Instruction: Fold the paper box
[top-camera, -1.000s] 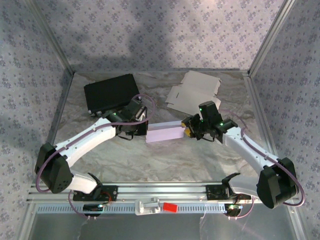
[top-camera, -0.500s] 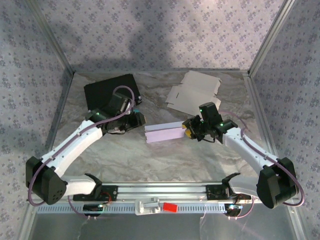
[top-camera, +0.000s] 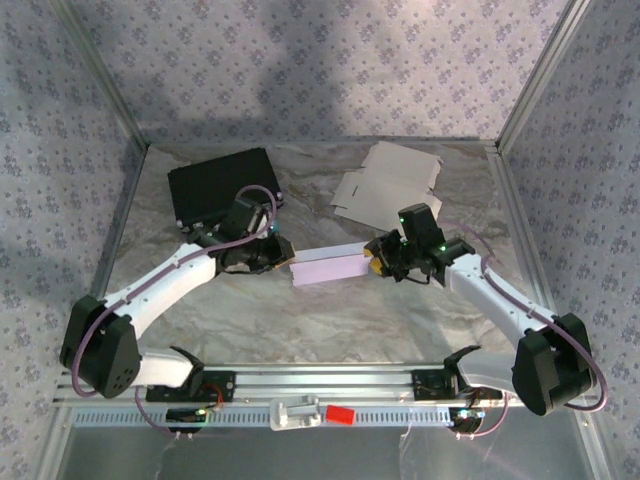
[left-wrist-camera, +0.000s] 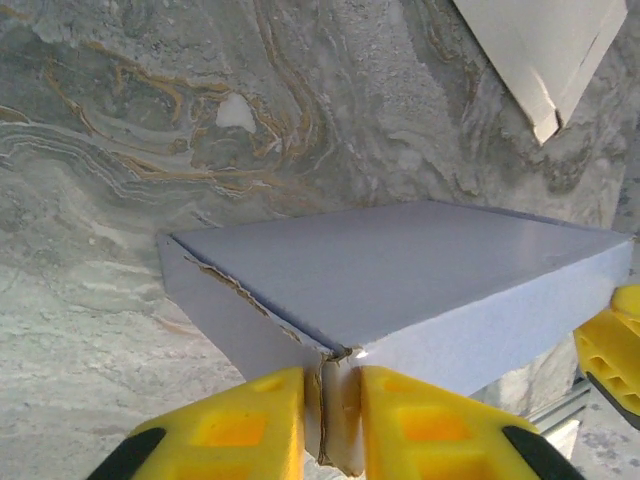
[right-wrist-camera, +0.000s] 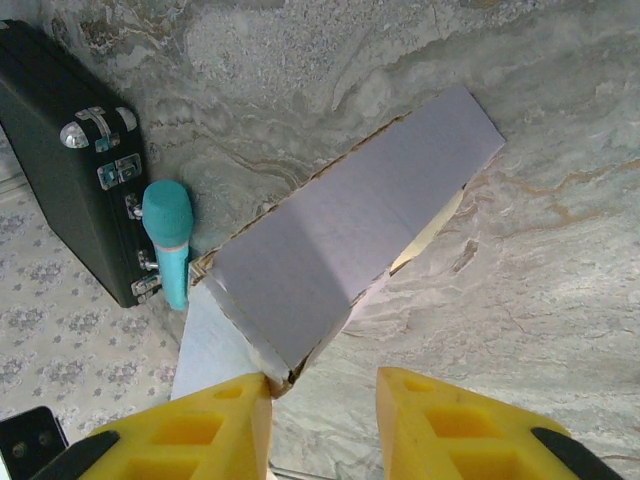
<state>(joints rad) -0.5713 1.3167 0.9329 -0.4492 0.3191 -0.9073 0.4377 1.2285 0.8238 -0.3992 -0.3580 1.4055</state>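
The top external camera looks steeply down from behind the arm bases (top-camera: 205, 385) at 6 o'clock, taking in the whole counter (top-camera: 330, 320). The left wrist camera sits very close over the left fingers (left-wrist-camera: 240, 425) at one end of the paper box (left-wrist-camera: 400, 265); the right wrist camera, farther back over the right fingers (right-wrist-camera: 440, 425), faces the same box's other end.

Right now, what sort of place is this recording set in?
Probably a lab robot cell: patterned wall panels on aluminium framing, a marbled tabletop, and an aluminium rail along the near edge.
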